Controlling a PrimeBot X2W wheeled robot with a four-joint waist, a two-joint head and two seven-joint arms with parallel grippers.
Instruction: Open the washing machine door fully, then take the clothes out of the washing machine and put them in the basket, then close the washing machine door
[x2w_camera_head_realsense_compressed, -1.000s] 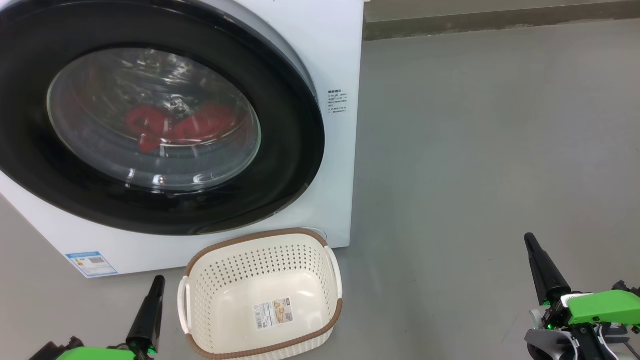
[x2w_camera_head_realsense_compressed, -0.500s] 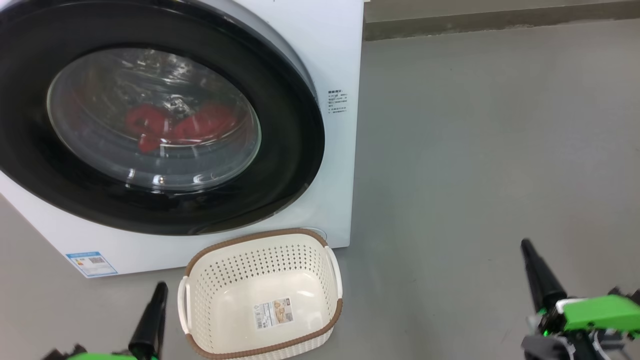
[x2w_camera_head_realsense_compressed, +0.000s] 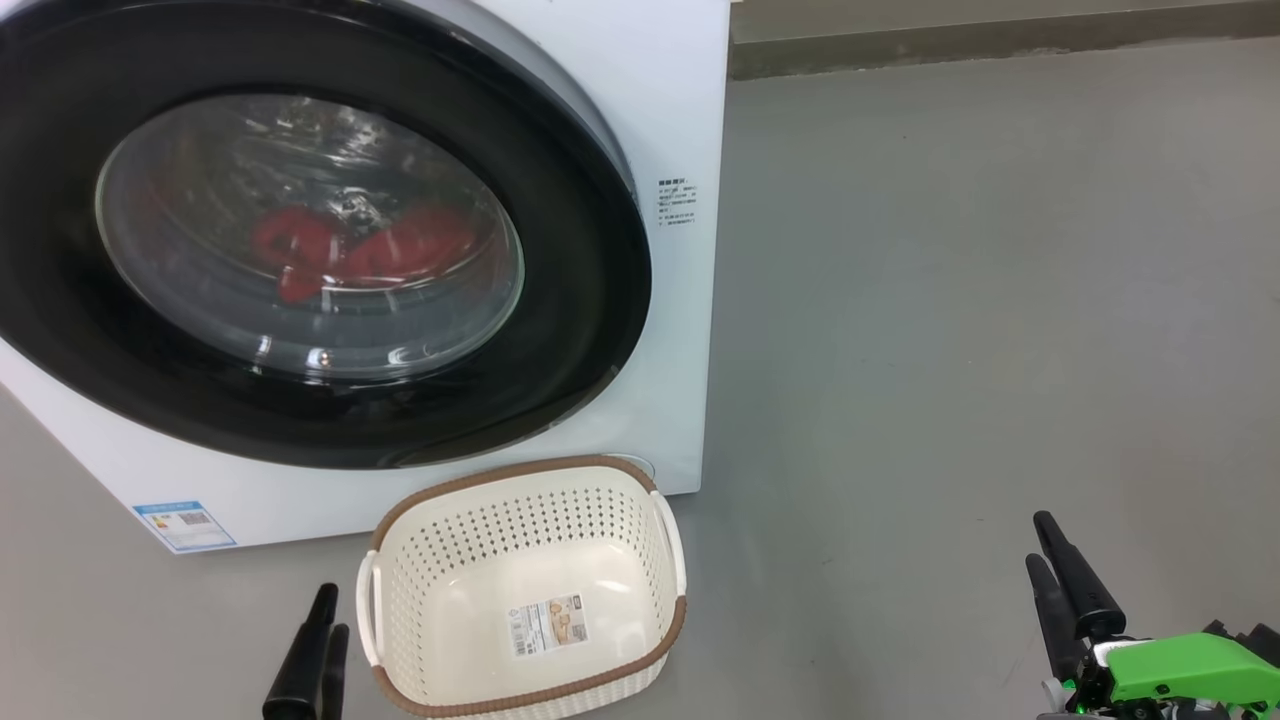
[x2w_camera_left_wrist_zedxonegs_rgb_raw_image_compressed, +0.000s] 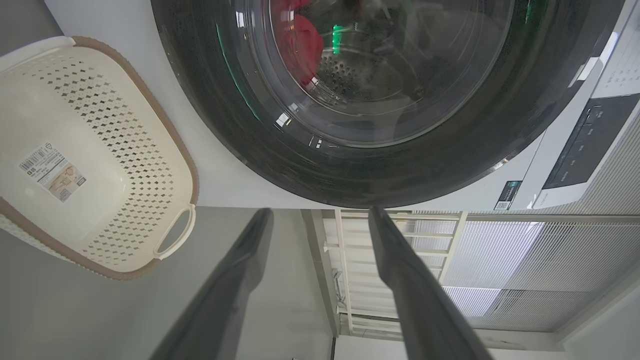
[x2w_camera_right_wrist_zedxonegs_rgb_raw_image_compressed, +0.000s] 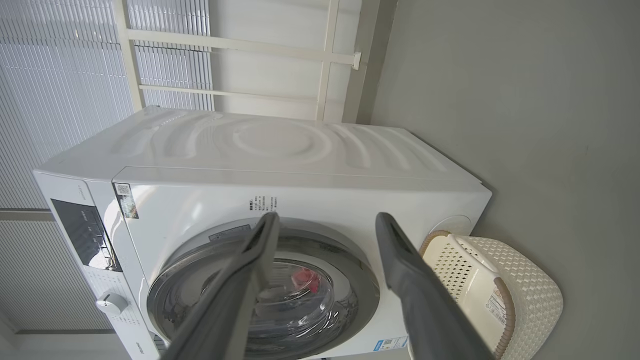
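Okay, door step not started. The washing machine door (x2w_camera_head_realsense_compressed: 560, 330) sits shut against the washing machine (x2w_camera_head_realsense_compressed: 670, 100), and the clothes (x2w_camera_head_realsense_compressed: 400, 245) are a red heap behind the window, low in the drum. Basket (x2w_camera_head_realsense_compressed: 520, 475) is empty on the floor, at 6 o'clock of the door and touching or just shy of the machine front. Left gripper (x2w_camera_head_realsense_compressed: 330, 615) is fingers apart, holding nothing, just beside the basket's left handle, with the door straight up at 12 o'clock. Right gripper (x2w_camera_head_realsense_compressed: 1040, 545) is also spread and empty, well apart, with the door at 10 o'clock. Left arm is nearer. The door's right rim edge looks like the pull side, but I can't make out a handle.
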